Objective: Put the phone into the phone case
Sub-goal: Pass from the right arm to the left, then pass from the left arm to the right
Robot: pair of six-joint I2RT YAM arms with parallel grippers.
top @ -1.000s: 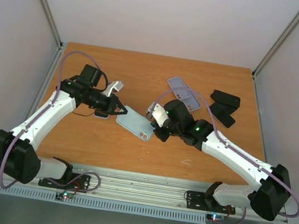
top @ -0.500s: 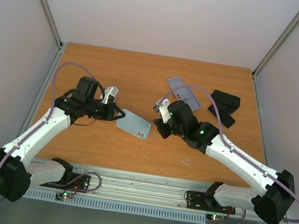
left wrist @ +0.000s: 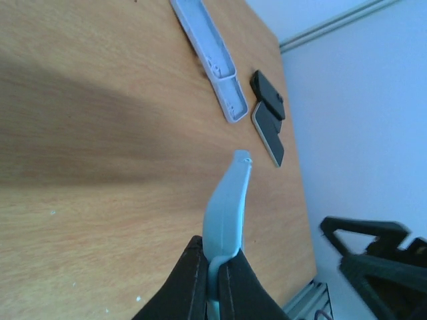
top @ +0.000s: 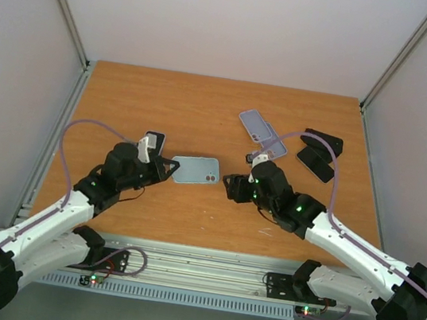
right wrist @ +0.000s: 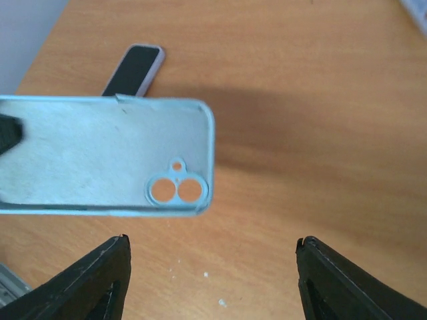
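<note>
1. The left gripper (left wrist: 213, 268) has its jaws closed on one short end of the light blue phone case (top: 196, 169) and is gripping it.
2. The phone case is held clear of the counter (top: 188, 221) and casts a shadow on the wood. Its open inner side faces up. The camera cut-outs are at the free end, away from the left gripper.
3. The right gripper (right wrist: 212, 243) has its jaws wide open with nothing between them. It sits near the free end of the phone case without touching it.
4. The phone (top: 154, 141) lies flat on the counter with its dark screen up and a pale rim. It is beside the left arm's wrist and apart from the phone case.
5. Overlapping lilac pieces (top: 260, 131) lie toward the far middle of the counter. Two black items (top: 322, 140) lie to their right, and I cannot tell whether these are phones or cases.
</note>
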